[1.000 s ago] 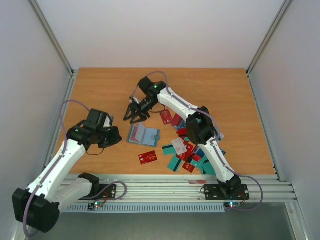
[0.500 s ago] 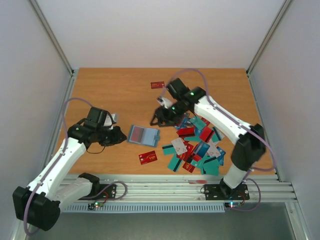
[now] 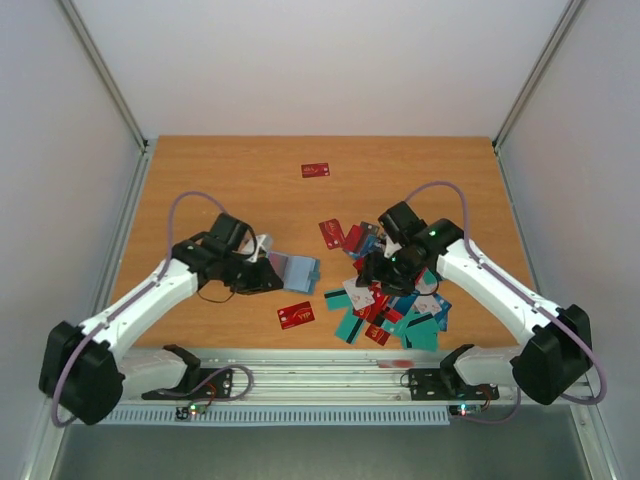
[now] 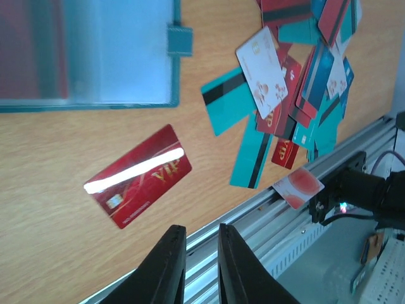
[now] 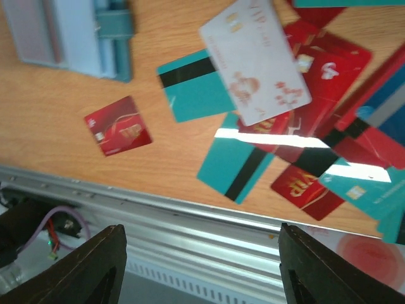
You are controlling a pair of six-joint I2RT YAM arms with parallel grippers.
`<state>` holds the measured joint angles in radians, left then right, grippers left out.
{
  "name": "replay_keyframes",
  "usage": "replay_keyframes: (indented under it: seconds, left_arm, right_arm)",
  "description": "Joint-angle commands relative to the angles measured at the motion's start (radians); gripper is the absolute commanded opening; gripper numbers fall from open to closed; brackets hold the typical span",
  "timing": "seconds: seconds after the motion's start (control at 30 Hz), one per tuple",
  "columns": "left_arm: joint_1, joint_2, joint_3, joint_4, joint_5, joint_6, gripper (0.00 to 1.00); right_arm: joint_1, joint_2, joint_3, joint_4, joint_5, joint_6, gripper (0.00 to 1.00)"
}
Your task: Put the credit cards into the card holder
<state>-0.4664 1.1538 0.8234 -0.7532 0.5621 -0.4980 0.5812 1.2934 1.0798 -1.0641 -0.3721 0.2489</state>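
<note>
The card holder (image 3: 298, 268) lies open on the table, left of the pile of credit cards (image 3: 395, 300); in the left wrist view the card holder (image 4: 95, 57) shows a red card in its left pocket. My left gripper (image 3: 267, 279) is at the holder's left edge, and its jaws (image 4: 196, 253) are open by a narrow gap with nothing between them. A single red VIP card (image 4: 139, 175) lies near the front rail. My right gripper (image 3: 372, 272) hovers over the pile's left side, open wide (image 5: 202, 266) and empty.
Another red card (image 3: 315, 170) lies alone far back on the table. A white card (image 5: 256, 60) and teal striped cards (image 5: 235, 166) spread at the pile's near edge. The metal rail (image 3: 330, 362) runs along the front, and a card overhangs it (image 4: 297, 185).
My right arm swung from beside the card holder over to the pile, its jaws opening wider. My left gripper moved right to the holder's edge and opened slightly.
</note>
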Motion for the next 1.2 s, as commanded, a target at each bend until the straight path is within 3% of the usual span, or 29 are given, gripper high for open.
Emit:
replay_keyframes:
  seconds: [0.0, 0.27, 0.43, 0.77, 1.07, 1.17]
  left_arm:
    - [-0.086, 0.087, 0.028, 0.15, -0.016, -0.056, 0.18]
    - [-0.275, 0.291, 0.091, 0.333, -0.187, -0.306, 0.22]
    - [-0.357, 0.449, 0.19, 0.383, -0.192, -0.386, 0.23]
    - [-0.362, 0.748, 0.412, 0.37, -0.075, -0.207, 0.13]
    - [-0.36, 0.875, 0.542, 0.232, -0.063, -0.059, 0.11]
    - [-0.359, 0.879, 0.519, 0.253, -0.051, -0.046, 0.11]
  right_arm:
    - [-0.085, 0.017, -0.073, 0.001, 0.014, -0.054, 0.67]
    - [-0.186, 0.171, -0.138, 0.165, -0.114, -0.164, 0.66]
    - [-0.2, 0.274, -0.139, 0.241, -0.174, -0.173, 0.62]
    - [-0.234, 0.362, -0.12, 0.269, -0.148, -0.219, 0.61]
    - [-0.249, 0.447, -0.128, 0.286, -0.214, -0.232, 0.59]
    - [-0.249, 0.445, -0.157, 0.312, -0.265, -0.215, 0.58]
